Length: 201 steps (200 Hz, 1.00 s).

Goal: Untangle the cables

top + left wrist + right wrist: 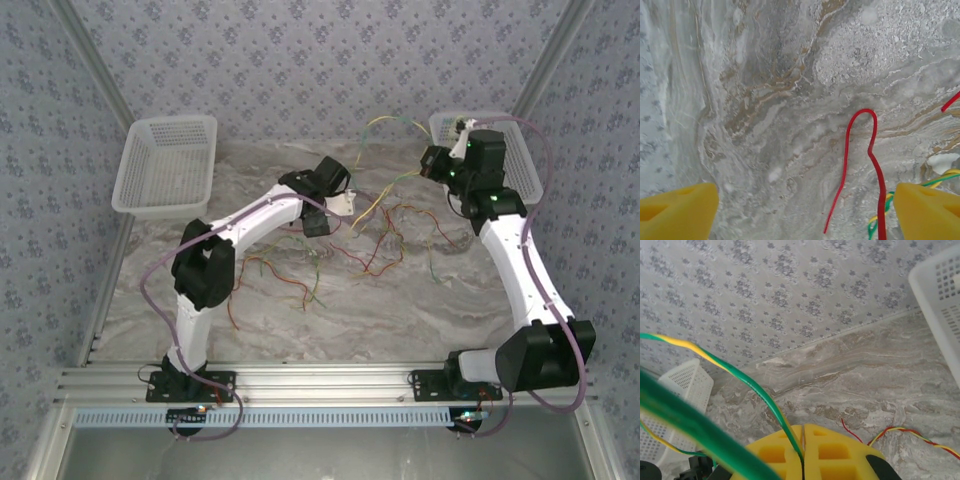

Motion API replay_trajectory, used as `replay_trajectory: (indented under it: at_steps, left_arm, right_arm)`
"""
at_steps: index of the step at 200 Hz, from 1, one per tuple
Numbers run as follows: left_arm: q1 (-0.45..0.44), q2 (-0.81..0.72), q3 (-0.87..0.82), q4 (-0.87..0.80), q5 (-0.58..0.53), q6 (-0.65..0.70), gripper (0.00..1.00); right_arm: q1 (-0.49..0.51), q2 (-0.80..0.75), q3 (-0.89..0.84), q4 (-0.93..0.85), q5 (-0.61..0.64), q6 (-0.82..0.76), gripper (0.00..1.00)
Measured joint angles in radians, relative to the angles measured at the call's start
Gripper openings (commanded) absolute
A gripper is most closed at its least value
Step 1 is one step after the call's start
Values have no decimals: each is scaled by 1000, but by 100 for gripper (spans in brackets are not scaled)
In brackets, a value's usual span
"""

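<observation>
The cables are thin red, yellow, green and orange wires lying tangled (372, 240) across the middle of the marble table (400, 310). My right gripper (803, 440) is shut on a green-yellow cable (762, 392), which runs up and left out of its yellow fingers. From above, that gripper (430, 162) is raised beside the right basket, and the cable arcs (385, 120) leftward from it. My left gripper (802, 215) hangs open above the table. A red cable loop (860, 150) lies between its fingertips (677, 212), and a green-yellow strand (880, 210) lies by the right fingertip. From above the left gripper (338, 203) sits over the tangle's left side.
A white mesh basket (165, 165) stands at the back left, and another (525, 150) at the back right under my right wrist. More red and orange strands (280, 270) lie near my left elbow. Patterned walls close in the table.
</observation>
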Motion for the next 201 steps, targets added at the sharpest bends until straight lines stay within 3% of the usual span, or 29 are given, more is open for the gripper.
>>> replay_trajectory:
  at_steps: [14,35,56,110,121,132,138,146,159,161,201]
  left_arm:
    - [11,2,35,-4,80,17,71]
    - [51,-19,47,39,254,2,1]
    - [114,-34,36,114,327,-64,0]
    - [238,-161,-6,205,338,-281,0]
    - [254,-177,39,187,337,-317,11]
    - [266,-180,100,163,320,-333,6]
    - [267,-179,134,145,313,-333,10]
    - [266,-173,183,110,304,-334,33]
    - [253,-151,269,48,299,-332,95]
    - [251,-145,283,36,300,-328,98]
    - [208,-100,296,-55,349,-330,99]
  right_arm:
    - [-20,-1,-10,9,-19,19,0]
    - [-27,-1,-31,32,-60,49,0]
    - [-31,-2,-47,44,-82,64,0]
    - [-46,-19,-53,43,-95,67,0]
    - [-46,-24,-53,42,-91,66,0]
    - [-46,-29,-52,41,-83,63,0]
    - [-46,-32,-53,40,-80,63,0]
    - [-46,-34,-53,39,-76,63,0]
    - [-46,-35,-53,39,-74,63,0]
    - [-46,-35,-53,39,-73,63,0]
    - [-34,-39,-51,7,-39,38,0]
